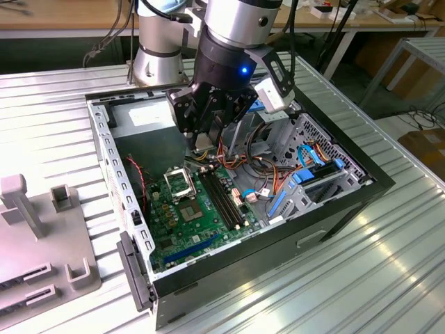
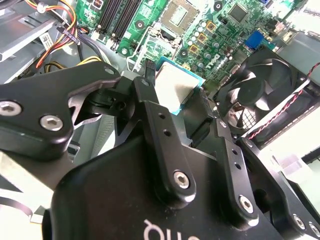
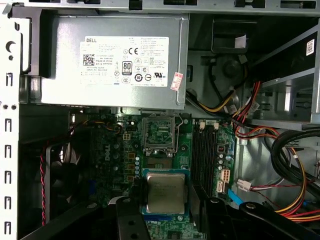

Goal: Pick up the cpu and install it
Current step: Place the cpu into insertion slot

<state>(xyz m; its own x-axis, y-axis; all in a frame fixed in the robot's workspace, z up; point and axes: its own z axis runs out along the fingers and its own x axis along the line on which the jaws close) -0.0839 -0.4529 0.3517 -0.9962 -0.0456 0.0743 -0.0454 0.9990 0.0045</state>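
The cpu point(image 3: 165, 193), a small square chip with a silver-grey top on a green-edged base, sits between the black fingers point(image 3: 134, 191) of my gripper point(image 3: 166, 194). The gripper is shut on its two opposite edges. In the second wrist view the cpu point(image 2: 176, 86) shows beyond the gripper point(image 2: 175, 94) body, held level above the green motherboard point(image 2: 150, 20). The open socket point(image 3: 160, 132) lies a short way off on the board, with its frame raised. In the exterior view my gripper point(image 1: 203, 146) hangs inside the open computer case point(image 1: 334, 209), above the socket point(image 1: 179, 182).
The grey power supply point(image 3: 112, 62) sits at the case's back wall. The memory slots point(image 3: 205, 150) run beside the socket. Orange, yellow and red cables point(image 3: 260, 120) crowd one side, and a black fan point(image 2: 255, 95) stands at the other. A grey fixture point(image 1: 42, 236) rests on the table.
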